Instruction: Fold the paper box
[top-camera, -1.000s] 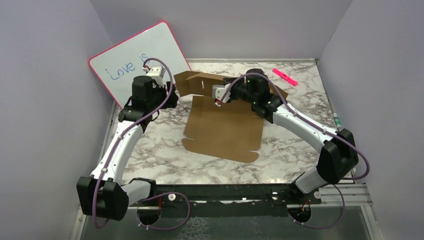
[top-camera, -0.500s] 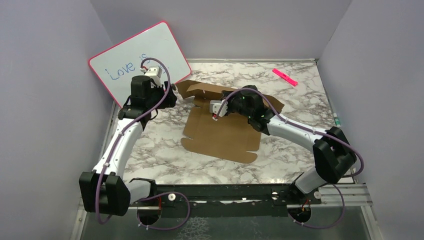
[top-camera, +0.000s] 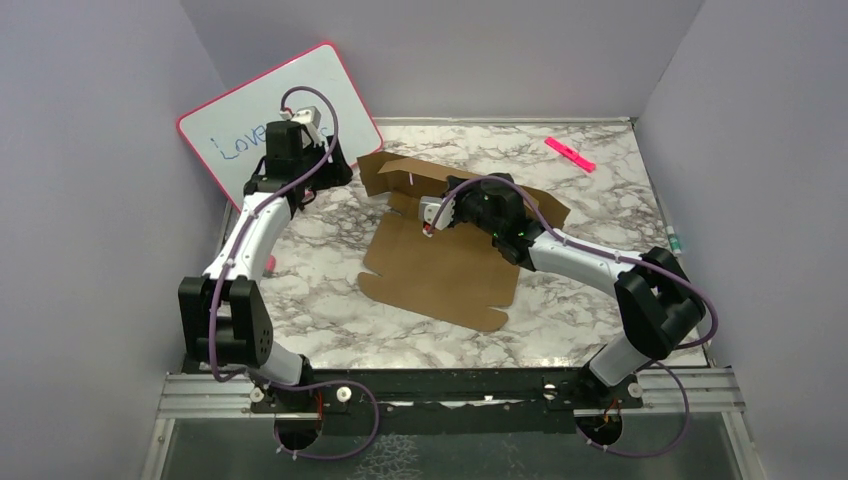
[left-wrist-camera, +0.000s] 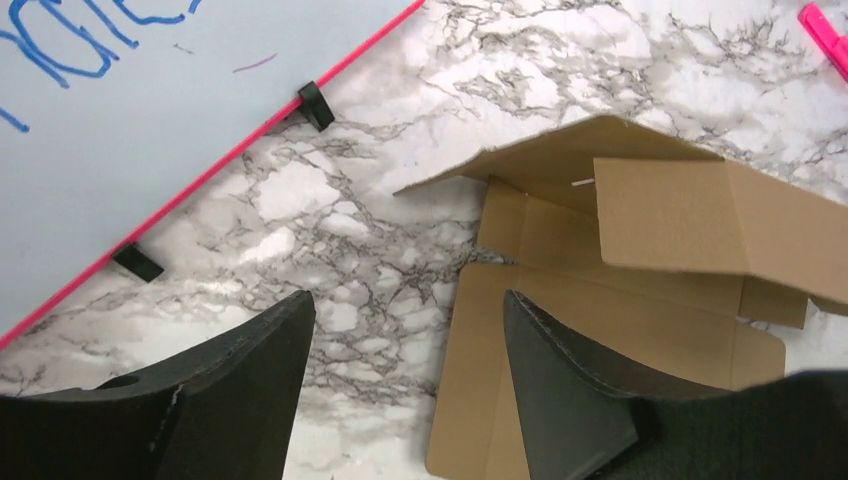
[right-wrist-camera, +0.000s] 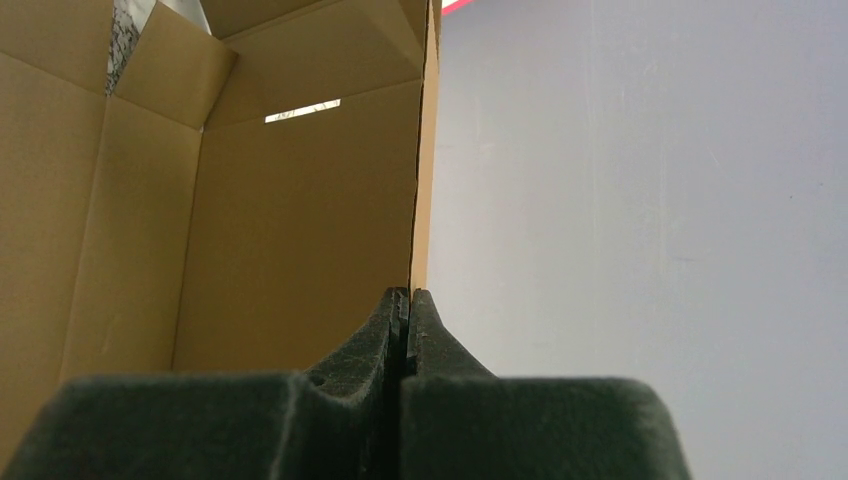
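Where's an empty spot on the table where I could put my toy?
Bare marble lies between the paper box and the near rail, and far right around the pink marker. It is crowded between the whiteboard and the raised flaps.

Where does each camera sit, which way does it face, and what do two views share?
Top external: above, behind the bases, looking down on the table; left arm and right arm show.
Left wrist: looks down past the open left gripper at whiteboard and paper box.
Right wrist: looks along the shut right gripper, which pinches a paper box flap.
Shared: all show the paper box.
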